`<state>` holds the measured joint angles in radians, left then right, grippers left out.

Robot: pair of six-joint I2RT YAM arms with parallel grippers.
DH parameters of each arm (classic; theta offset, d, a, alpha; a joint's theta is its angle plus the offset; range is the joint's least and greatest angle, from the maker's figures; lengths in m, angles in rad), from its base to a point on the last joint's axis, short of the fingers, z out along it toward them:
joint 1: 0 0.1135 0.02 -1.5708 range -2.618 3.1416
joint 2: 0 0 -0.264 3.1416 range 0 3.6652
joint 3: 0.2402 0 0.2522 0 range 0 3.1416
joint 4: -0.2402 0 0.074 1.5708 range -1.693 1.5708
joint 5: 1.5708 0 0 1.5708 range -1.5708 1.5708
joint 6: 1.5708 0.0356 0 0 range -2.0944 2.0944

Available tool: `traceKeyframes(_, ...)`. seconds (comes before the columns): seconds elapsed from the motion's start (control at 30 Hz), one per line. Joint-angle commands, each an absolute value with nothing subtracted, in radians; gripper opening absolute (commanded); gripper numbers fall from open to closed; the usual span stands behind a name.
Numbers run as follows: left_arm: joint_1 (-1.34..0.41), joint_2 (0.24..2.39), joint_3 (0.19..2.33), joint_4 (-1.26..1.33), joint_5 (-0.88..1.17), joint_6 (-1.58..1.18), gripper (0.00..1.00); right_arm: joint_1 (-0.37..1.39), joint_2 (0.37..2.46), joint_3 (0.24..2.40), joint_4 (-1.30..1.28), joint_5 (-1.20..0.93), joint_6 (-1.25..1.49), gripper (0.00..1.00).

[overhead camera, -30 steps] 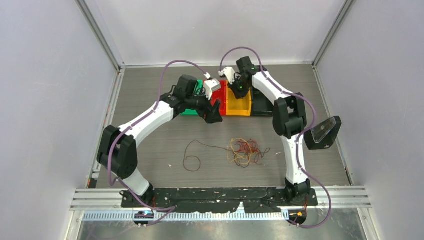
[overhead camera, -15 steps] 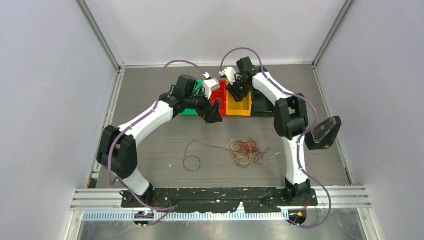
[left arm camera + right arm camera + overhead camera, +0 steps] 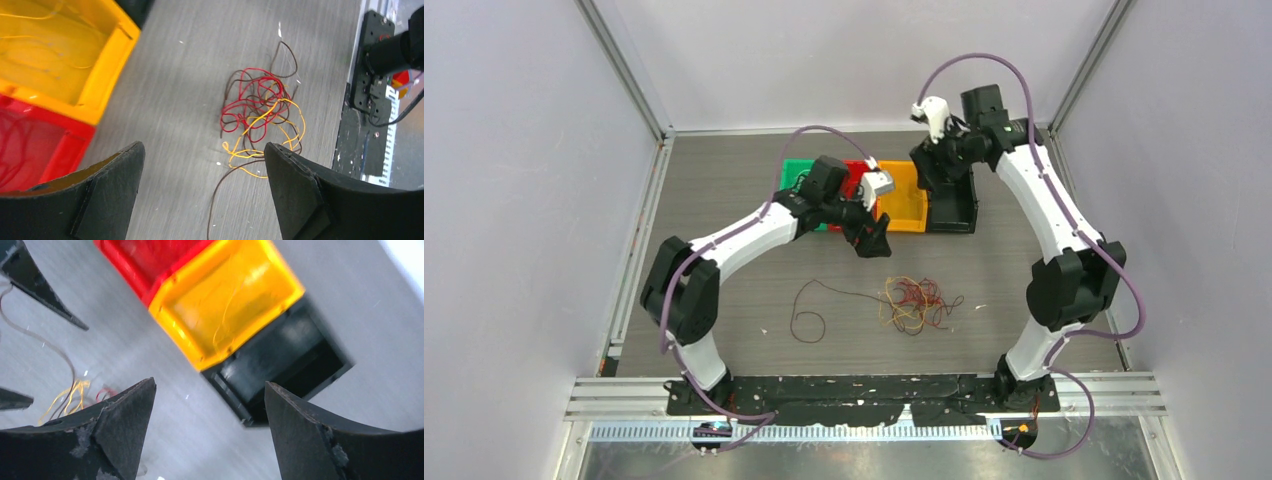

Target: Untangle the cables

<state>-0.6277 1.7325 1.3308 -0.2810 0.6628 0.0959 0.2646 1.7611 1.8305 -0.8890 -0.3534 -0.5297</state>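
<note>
The cables (image 3: 912,303) lie in a tangle of red, yellow-orange and dark brown loops on the grey table. One brown strand runs left to a loop (image 3: 807,322). My left gripper (image 3: 875,240) hangs open just behind the tangle, nothing between its fingers. In the left wrist view the tangle (image 3: 260,112) lies ahead of the open left gripper (image 3: 202,150). My right gripper (image 3: 927,168) is open and empty at the back, over the seam of the yellow and black bins. The right wrist view has the right gripper (image 3: 209,385) open and a bit of the cables (image 3: 75,392) at the left.
Four bins stand in a row at the back: green (image 3: 796,180), red (image 3: 856,172), yellow (image 3: 904,205) and black (image 3: 956,205). Thin wires lie in the yellow bin (image 3: 225,295) and red ones in the red bin (image 3: 30,150). The arms' base rail (image 3: 864,388) runs along the near edge.
The right gripper has opened, lifted off the yellow bin and swung back and to the right. The left gripper has moved right, closer to the tangle. The cables have not moved.
</note>
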Motion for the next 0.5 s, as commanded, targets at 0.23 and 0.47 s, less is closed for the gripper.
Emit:
traceKeyframes(0.23, -0.729, 1.873, 1.468, -0.346, 0.677, 0.228, 0.83, 0.071, 1.588, 1.442, -1.153, -0.602, -0.486, 0.71)
traceKeyframes(0.47, -0.792, 1.943, 1.510, -0.410, 0.722, 0.286, 0.83, 0.064, 1.561, 1.227, -1.175, -0.648, -0.494, 0.71)
